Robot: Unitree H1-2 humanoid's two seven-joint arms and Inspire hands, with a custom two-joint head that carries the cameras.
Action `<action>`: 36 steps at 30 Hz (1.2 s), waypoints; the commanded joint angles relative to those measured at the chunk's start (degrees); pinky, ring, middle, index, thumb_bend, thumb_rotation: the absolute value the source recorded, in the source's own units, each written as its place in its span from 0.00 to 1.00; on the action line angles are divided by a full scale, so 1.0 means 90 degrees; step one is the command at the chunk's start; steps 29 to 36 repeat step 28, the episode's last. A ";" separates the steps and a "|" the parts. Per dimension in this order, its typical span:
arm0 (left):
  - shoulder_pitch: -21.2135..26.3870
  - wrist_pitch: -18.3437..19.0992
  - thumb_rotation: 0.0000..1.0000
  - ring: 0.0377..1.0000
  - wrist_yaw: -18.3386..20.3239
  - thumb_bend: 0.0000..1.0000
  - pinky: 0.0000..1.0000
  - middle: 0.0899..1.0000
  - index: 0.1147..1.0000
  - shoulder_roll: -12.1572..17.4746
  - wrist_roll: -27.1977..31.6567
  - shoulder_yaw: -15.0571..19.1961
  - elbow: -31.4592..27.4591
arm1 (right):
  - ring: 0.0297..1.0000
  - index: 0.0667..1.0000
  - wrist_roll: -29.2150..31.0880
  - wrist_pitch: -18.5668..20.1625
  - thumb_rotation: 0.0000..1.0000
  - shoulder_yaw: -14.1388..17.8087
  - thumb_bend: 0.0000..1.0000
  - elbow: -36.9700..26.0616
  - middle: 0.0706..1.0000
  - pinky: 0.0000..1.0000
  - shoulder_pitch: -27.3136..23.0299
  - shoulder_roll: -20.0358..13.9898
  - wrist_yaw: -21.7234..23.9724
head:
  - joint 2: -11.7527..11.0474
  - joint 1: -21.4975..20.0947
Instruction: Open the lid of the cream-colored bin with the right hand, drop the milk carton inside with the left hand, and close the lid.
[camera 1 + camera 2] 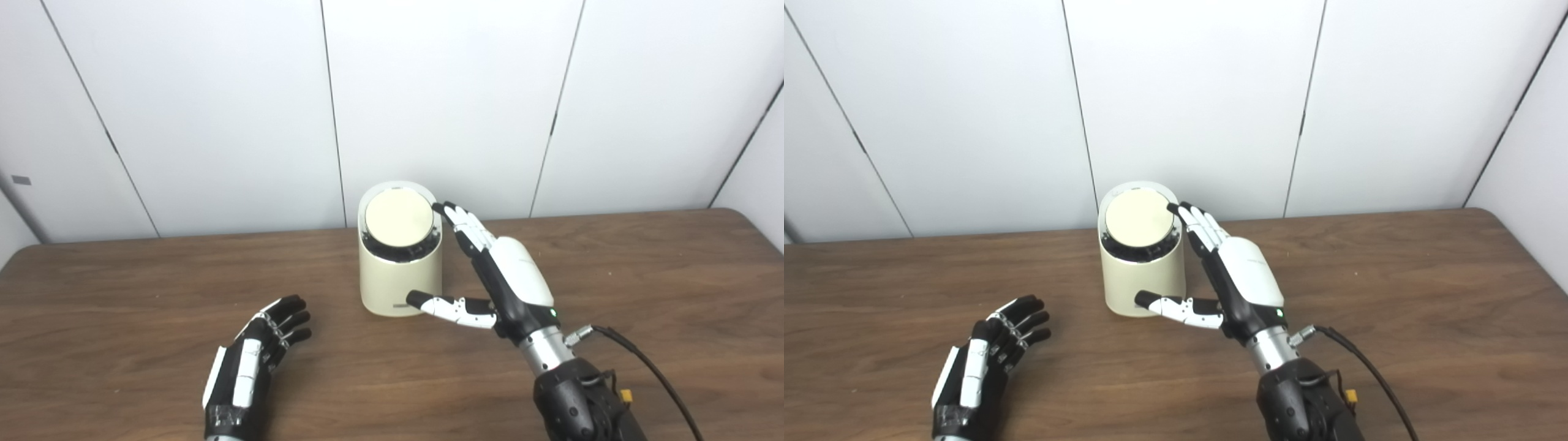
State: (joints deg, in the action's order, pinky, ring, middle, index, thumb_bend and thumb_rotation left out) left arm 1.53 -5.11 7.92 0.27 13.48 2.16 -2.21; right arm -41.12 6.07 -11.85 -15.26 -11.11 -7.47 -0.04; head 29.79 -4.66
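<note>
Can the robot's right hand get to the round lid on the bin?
Probably yes. The right hand is open beside the cream-colored bin, fingertips already at the edge of the lid, with nothing in between.

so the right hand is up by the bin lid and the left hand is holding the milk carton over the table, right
Not quite. The left hand holds nothing: it is open above the table, and no milk carton shows in either view. The left eye view shows this clearly. The rest stands: the right hand is up beside the bin, fingertips by the lid.
</note>
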 commanded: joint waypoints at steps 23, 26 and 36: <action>-0.0216 -0.0107 0.31 0.76 -0.0641 0.27 0.67 0.76 0.74 -0.0153 -0.0311 0.0171 -0.0755 | 0.69 0.70 0.1489 -0.1821 0.22 0.0958 0.24 0.0749 0.72 0.57 0.1473 0.0897 -0.2102 | 0.0353 0.0152; -0.0244 -0.0094 0.32 0.76 -0.0662 0.28 0.67 0.76 0.74 -0.0138 -0.0268 0.0219 -0.0808 | 0.69 0.70 0.1631 -0.1813 0.22 0.1022 0.24 0.0729 0.71 0.57 0.1521 0.0941 -0.2074 | 0.0398 0.0089; -0.0245 -0.0077 0.33 0.76 -0.0704 0.28 0.67 0.76 0.74 -0.0143 -0.0301 0.0252 -0.0822 | 0.69 0.69 0.1790 -0.1847 0.22 0.1068 0.25 0.0742 0.71 0.58 0.1519 0.0951 -0.2025 | 0.0420 0.0077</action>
